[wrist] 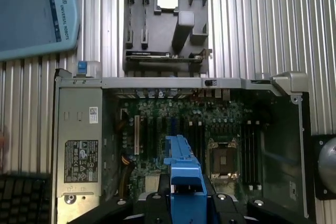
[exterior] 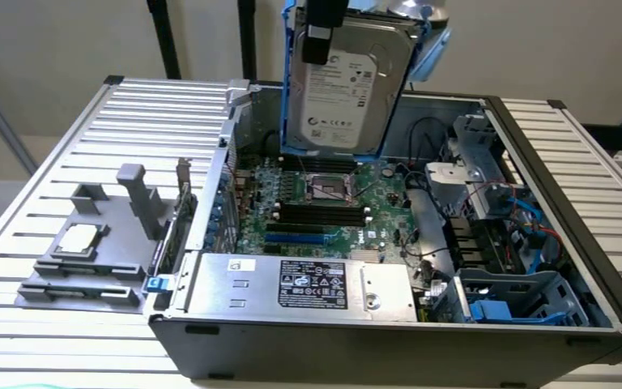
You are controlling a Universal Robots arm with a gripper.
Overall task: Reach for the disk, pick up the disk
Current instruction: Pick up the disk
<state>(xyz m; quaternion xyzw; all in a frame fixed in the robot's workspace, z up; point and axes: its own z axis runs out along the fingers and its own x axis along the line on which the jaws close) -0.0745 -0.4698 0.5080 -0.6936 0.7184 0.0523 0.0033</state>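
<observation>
**Disk held high over the open case: a slip here lands on the board**

The disk (exterior: 352,81) hangs upright above the open computer case (exterior: 398,324), label facing the exterior camera, its blue bracket (exterior: 287,81) running down the edge on the exterior view's left. The claw (wrist: 185,203) is closed on the disk by that bracket: in the wrist view the black fingers (wrist: 157,203) sit on either side of the blue plastic. In the exterior view a dark part of the claw overlaps the top edge of the drive. The pickup looks done, with the disk clear of everything below it.

The risks, as I judge them:

- **Hold on plastic.** The claw appears to grip the bracket, not the metal body. If the bracket flexes or unclips, the heavy drive could swing or drop.
- **What lies underneath.** Directly below is the motherboard (exterior: 322,203), with its bare processor socket (exterior: 330,188) and memory slots. A fall would hit these first.
- **Hanging upright.** The drive's weight sits well below the grip, so a quick sideways move could make it pendulum and work loose.
- **Case walls and cables.** The rear wall and the loose cables (exterior: 527,235) at the exterior view's right lie near any low path out.

The grey fixture (exterior: 100,243) with the small chip (exterior: 78,239) sits on the slatted tabletop (exterior: 62,340), well apart from the disk.
</observation>
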